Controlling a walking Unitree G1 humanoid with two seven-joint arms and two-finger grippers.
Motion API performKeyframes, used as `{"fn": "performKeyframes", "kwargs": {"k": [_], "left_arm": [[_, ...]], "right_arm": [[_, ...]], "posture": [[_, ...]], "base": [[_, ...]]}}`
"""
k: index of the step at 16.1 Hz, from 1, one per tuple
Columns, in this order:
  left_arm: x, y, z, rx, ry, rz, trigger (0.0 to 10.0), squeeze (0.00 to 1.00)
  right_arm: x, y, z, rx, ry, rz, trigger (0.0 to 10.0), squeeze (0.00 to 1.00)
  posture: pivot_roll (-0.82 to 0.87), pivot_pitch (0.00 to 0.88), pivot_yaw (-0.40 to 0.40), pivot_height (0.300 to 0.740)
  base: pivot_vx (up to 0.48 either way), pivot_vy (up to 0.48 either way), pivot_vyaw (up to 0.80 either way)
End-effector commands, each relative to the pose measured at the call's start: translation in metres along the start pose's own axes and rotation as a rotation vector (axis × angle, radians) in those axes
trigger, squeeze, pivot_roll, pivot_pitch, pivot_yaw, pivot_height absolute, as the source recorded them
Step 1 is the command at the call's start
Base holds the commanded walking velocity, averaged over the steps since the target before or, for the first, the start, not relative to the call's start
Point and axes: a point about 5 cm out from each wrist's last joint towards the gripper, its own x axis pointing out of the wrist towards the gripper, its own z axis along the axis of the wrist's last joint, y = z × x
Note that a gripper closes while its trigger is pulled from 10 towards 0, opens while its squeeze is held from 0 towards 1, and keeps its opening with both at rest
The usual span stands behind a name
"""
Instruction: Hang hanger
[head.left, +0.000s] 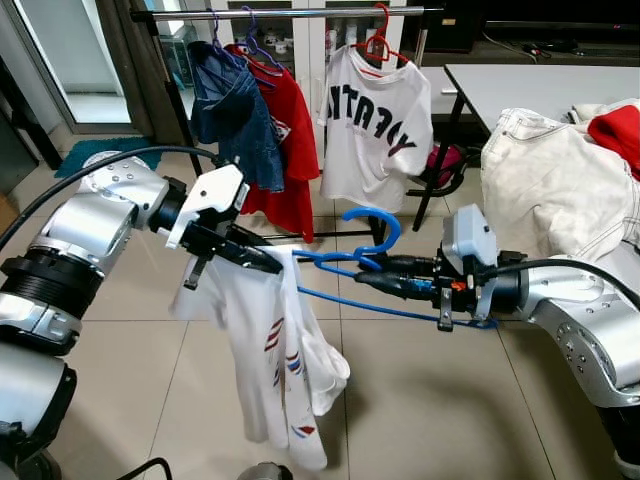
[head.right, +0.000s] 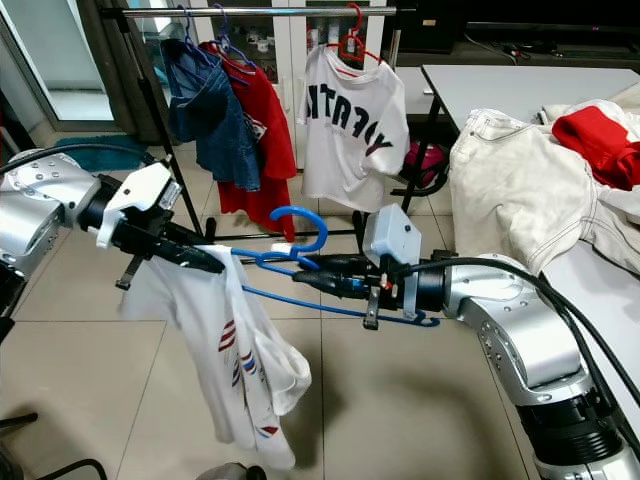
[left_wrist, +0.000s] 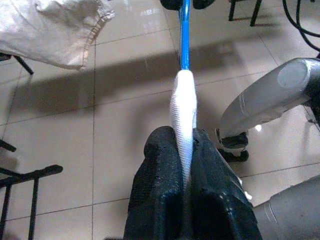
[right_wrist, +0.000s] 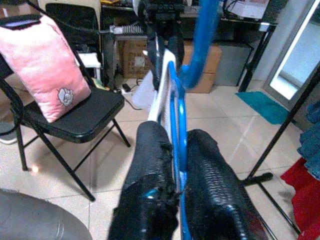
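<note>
Between the two arms, a blue hanger (head.left: 365, 262) with a white shirt (head.left: 275, 370) half on it is held well short of the clothes rail (head.left: 290, 13), so hanging remains. The left end effector (head.left: 270, 262) pinches the shirt's fabric; the right end effector (head.left: 375, 270) is pressed onto the hanger. The right wrist view shows a chair (right_wrist: 75, 120) with a pink cushion (right_wrist: 42, 62).

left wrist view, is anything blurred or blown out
Left wrist view: the white shirt edge is overexposed, the left pincer fingers soft up close, glare on the floor tiles. Right wrist view: the blue hanger is blurred near the lens.
</note>
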Motion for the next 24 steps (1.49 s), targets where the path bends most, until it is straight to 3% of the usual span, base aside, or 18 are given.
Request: {"fn": "performKeyframes", "kwargs": {"k": [1,3,7,9,12,13,14,16,21,22,24], "left_arm": [[-0.008,0.001,-0.002,-0.021,-0.026,0.057,0.0,0.00],[-0.015,0.000,-0.011,-0.063,-0.026,0.101,0.0,0.00],[-0.030,0.004,-0.027,-0.131,-0.037,0.273,0.0,0.00],[-0.033,0.007,-0.025,-0.161,-0.112,0.315,0.0,0.00],[-0.036,0.013,-0.013,-0.141,-0.166,0.315,0.0,0.00],[-0.038,0.018,-0.001,-0.115,-0.215,0.314,0.0,0.00],[-0.038,0.020,0.003,-0.103,-0.225,0.312,0.0,0.00],[-0.043,0.026,0.023,-0.053,-0.280,0.287,0.0,0.00],[-0.050,0.027,0.041,-0.025,-0.328,0.228,0.0,0.00],[-0.050,0.025,0.043,-0.023,-0.332,0.211,0.0,0.00],[-0.049,0.024,0.045,-0.022,-0.346,0.194,0.0,0.00]], "right_arm": [[-0.005,-0.006,0.008,-0.025,-0.022,-0.046,10.0,1.00],[-0.014,-0.014,0.010,-0.007,-0.073,-0.142,10.0,1.00],[-0.040,-0.024,0.031,0.061,-0.341,-0.342,10.0,1.00],[-0.041,-0.015,0.040,0.095,-0.425,-0.350,10.0,1.00],[-0.025,0.011,0.026,0.161,-0.300,-0.182,10.0,1.00],[-0.009,0.020,0.013,0.140,-0.220,-0.153,10.0,1.00],[-0.003,0.021,0.009,0.135,-0.196,-0.160,10.0,1.00],[0.024,0.022,-0.007,0.084,-0.101,-0.193,10.0,1.00],[0.051,0.009,0.001,0.023,-0.141,-0.312,10.0,1.00],[0.056,0.008,0.007,0.008,-0.184,-0.332,10.0,0.00],[0.061,0.010,0.013,-0.003,-0.231,-0.336,10.0,0.00]], "posture": [[-0.12,0.000,0.071,0.740],[-0.12,0.000,0.069,0.740],[-0.12,0.000,0.070,0.740],[-0.12,0.000,0.071,0.740],[-0.13,0.000,0.076,0.740],[-0.13,0.000,0.087,0.740],[-0.13,0.000,0.087,0.740],[-0.13,0.000,0.090,0.740],[-0.12,0.000,0.093,0.740],[-0.11,0.000,0.091,0.740],[-0.11,0.000,0.091,0.740]], "base": [[0.000,0.000,0.00],[0.000,0.000,0.00],[0.000,0.000,0.00],[0.000,0.000,0.00],[0.000,0.000,0.00],[0.000,0.000,0.00],[0.000,0.000,0.00],[0.000,0.000,0.00],[0.000,0.000,0.00],[0.000,0.000,0.00],[0.000,0.000,0.00]]}}
